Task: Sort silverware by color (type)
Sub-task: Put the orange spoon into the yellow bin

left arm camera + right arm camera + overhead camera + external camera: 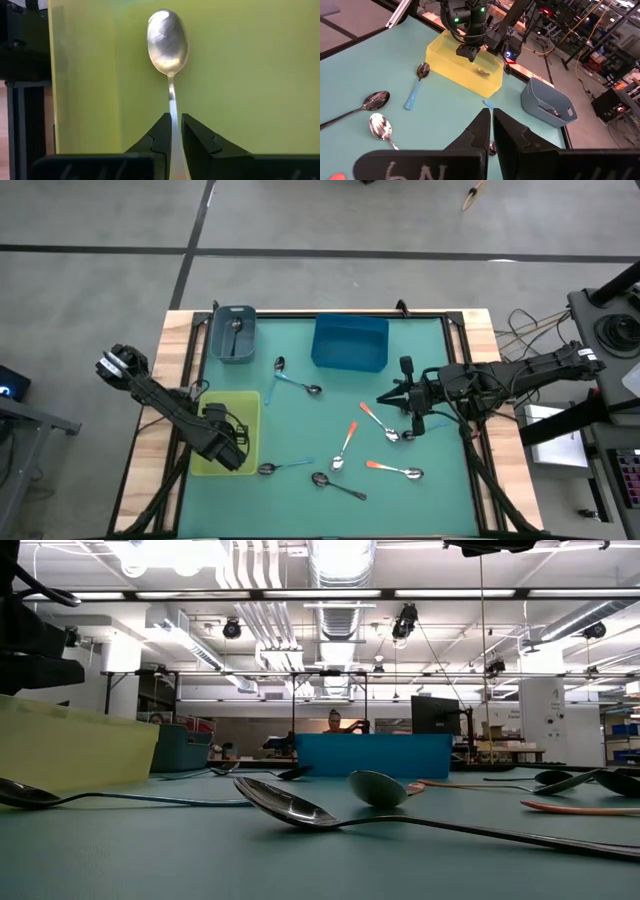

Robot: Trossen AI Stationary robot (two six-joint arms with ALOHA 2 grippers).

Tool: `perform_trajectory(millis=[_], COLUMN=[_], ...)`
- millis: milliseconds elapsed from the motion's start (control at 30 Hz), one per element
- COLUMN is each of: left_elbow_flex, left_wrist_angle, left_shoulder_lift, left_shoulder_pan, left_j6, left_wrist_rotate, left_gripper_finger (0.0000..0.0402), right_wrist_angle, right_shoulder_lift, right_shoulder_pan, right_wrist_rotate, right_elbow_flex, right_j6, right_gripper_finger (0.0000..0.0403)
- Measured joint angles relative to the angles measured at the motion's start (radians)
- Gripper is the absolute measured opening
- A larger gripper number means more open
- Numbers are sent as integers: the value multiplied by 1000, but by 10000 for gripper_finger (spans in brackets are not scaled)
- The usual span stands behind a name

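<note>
on the teal table mat (330, 395), placing step in hand: left gripper (173, 131) over yellow bin (240, 405) at left edge, jaws narrowly around a spoon (168, 40) handle, release next; right gripper (388, 399) closed empty mid-mat; other spoons scattered across the mat.

Robotics lab / open industrial workspace.
Exposed ceiling ducts (340, 565) and strip lights across top of low view, monitor (436, 716) mid-frame, cable bundles (580, 30) upper right of right wrist view.
</note>
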Motion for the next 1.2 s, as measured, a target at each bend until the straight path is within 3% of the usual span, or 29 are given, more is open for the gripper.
perform_trajectory(millis=[333,533,733,1033,1200], left_elbow_flex=[1,79,145,137,123], left_wrist_angle=[0,1,11,127,146], left_shoulder_lift=[-1,-1,-2,20,62], left_shoulder_pan=[0,0,8,53,81], left_j6=[0,81,209,404,492], left_wrist_rotate=[24,19,-15,-40,26], left_gripper_finger=[91,100,83,40,5], right_wrist_angle=[-1,-1,0,0,0], right_shoulder_lift=[0,0,0,0,0], right_shoulder_pan=[0,0,0,0,0], right_wrist_rotate=[0,0,0,0,0], right_elbow_flex=[0,0,0,0,0], right_j6=[0,0,0,-8,-8], right_gripper_finger=[13,13,13,13,13])
